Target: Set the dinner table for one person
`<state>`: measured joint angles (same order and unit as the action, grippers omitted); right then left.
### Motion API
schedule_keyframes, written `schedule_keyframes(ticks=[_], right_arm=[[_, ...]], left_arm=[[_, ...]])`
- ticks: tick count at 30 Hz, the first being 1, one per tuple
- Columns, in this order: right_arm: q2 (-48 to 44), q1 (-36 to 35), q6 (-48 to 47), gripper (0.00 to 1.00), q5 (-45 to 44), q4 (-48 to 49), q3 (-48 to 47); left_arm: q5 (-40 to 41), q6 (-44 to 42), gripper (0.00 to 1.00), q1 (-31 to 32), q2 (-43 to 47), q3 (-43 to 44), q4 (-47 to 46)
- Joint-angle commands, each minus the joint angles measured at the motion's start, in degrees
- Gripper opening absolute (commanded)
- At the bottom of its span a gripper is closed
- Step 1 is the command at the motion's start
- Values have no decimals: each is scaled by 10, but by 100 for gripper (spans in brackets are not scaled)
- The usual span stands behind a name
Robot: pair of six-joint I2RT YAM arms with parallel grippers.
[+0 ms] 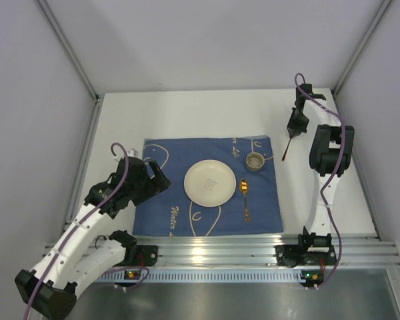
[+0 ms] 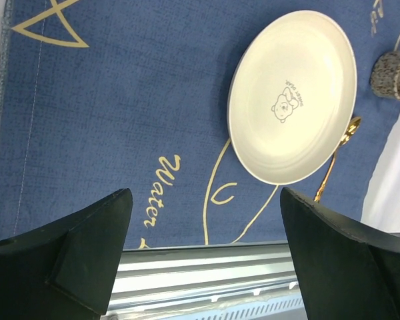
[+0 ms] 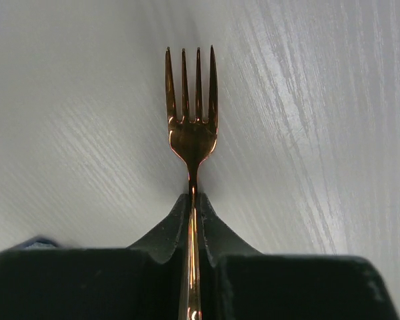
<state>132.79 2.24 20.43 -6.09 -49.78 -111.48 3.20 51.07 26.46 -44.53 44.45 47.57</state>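
Right pincer [image 3: 192, 200] is closed on the handle of a copper-coloured fork [image 3: 191, 127], whose tines stick out straight ahead of the jaws. It sits over bare white tabletop [image 1: 187, 113] toward the right edge, about halfway back. Whether the fork is already off the surface cannot be told.

From above, the fork's long axis runs roughly far to near, tilted slightly, with the tines toward the far edge. It lies just off the right side of the blue cloth [image 1: 267, 207]. The cloth is spread over the middle of the tabletop, and its near side lies along the rail at the near edge.

The setting lies to the left of the fork. The cup [image 1: 255, 161] is closest, then the spoon [image 1: 245, 199], which lies far to near touching or just beside the plate [image 1: 210, 182]. The free strip of cloth left of the plate is across all three. That strip is nearer the left pincer [image 2: 205, 197], which hovers there with its jaws wide apart and nothing between them. Putting the fork there would probably take a carry over the plate.

Counted: one cloth, one plate, one spoon, one cup and one fork.
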Motion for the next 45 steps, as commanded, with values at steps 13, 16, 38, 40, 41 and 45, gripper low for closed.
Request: schedule_keyframes(ticks=[13,16,38,40,41,45], right_arm=[[-183,-47,41,0,109,-28,38],[-259,-77,52,0,149,-31,75],[-556,-128,141,0,325,1,275],[-562,-128,143,0,336,-1,274],[-562,-129,147,0,342,-1,273],[-576,-129,169,0,381,-1,281]], left_arm=[[-5,-159,98,7,-200,208,3],[-28,-179,98,24,-245,249,-29],[-101,-120,89,310,-483,423,-255],[-104,-117,82,312,-484,414,-262],[-104,-109,72,312,-485,411,-266],[-115,-97,20,313,-489,399,-294]])
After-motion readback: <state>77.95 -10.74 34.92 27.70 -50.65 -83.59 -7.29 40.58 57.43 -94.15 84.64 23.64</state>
